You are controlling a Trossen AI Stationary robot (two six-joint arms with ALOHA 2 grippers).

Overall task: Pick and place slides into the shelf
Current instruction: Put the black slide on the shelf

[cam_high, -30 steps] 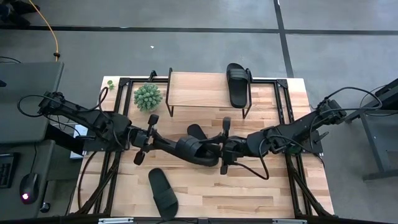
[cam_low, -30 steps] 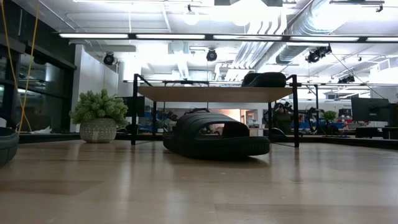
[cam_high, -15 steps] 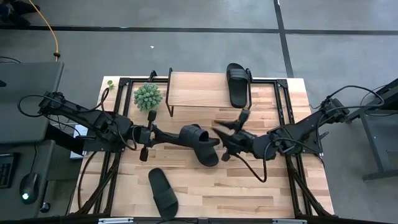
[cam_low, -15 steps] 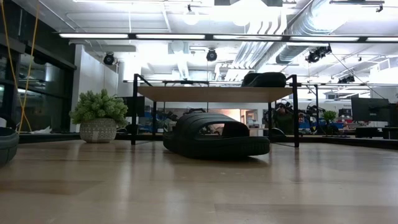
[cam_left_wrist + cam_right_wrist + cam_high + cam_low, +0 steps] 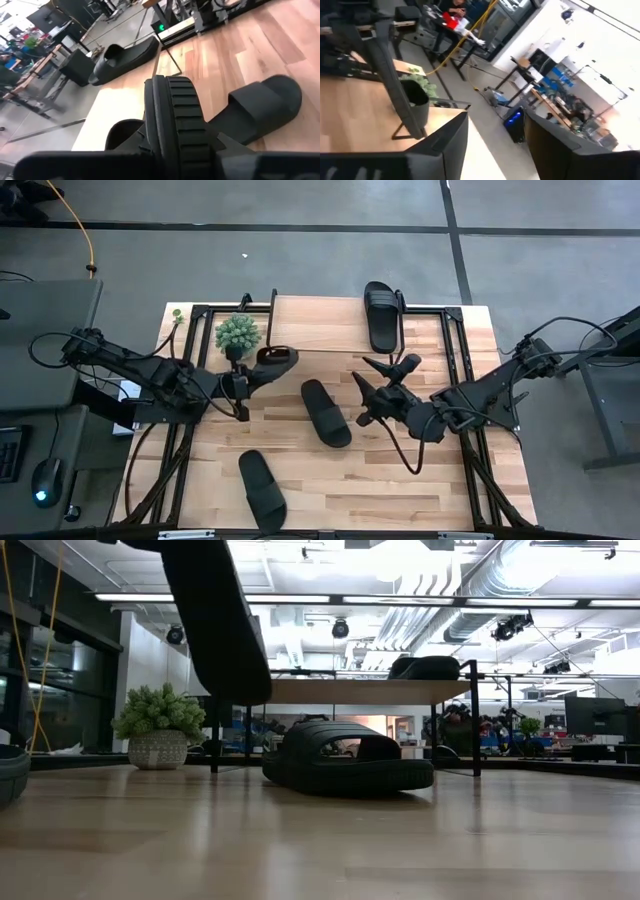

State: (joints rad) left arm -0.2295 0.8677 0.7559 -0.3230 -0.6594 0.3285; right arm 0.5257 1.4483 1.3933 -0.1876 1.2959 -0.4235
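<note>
Since the earlier frame our left fingers [image 5: 262, 365] have carried a slide [image 5: 274, 359] to the shelf [image 5: 320, 325] edge, gripping it; the sole hides their tips. Right fingers [image 5: 385, 372] hang spread open.

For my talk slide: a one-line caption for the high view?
Left gripper carries a slide toward the shelf; right gripper open.

A black slide [image 5: 175, 125] fills the near view, edge-on. Behind it, a second slide [image 5: 260, 107] lies on the wooden table [image 5: 280, 45]. A third slide [image 5: 125, 57] rests on the shelf [image 5: 112, 112].
</note>
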